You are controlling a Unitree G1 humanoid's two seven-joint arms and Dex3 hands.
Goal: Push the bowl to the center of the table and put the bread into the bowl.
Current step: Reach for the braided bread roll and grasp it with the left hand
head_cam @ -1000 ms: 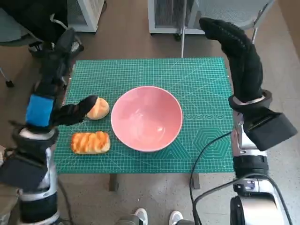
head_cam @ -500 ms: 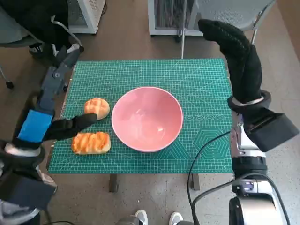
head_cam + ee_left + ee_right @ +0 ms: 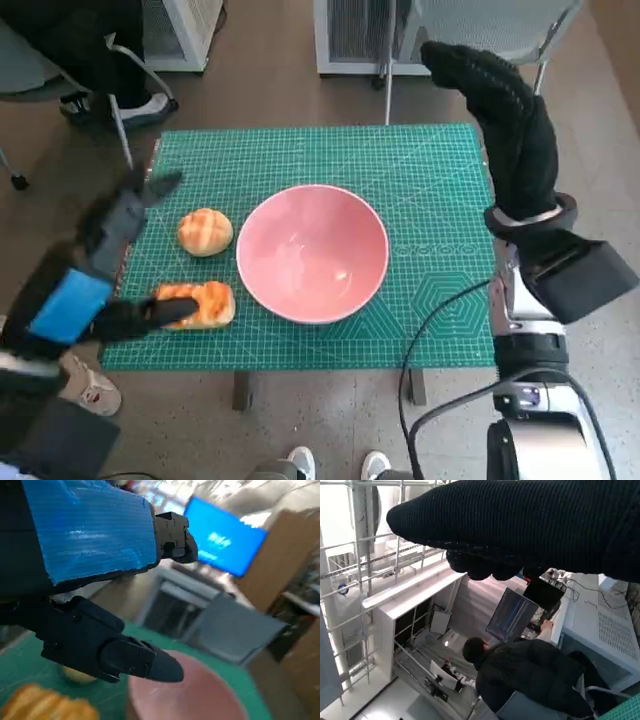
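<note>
Bowl (image 3: 313,252) sits mid-table — bread step now. Left hand (image 3: 118,262) spread, empty, just left of long bread (image 3: 195,304); next: grasp it.

The black left hand with blue tape over its back (image 3: 95,290) is held well above the desk's left edge near the front corner, its fingers (image 3: 131,658) spread apart and holding nothing, the image of it blurred. The right hand in its black knitted glove (image 3: 495,105) is raised upright beyond the desk's far right corner on its pale forearm, with its fingers (image 3: 485,562) curled in on nothing.
</note>
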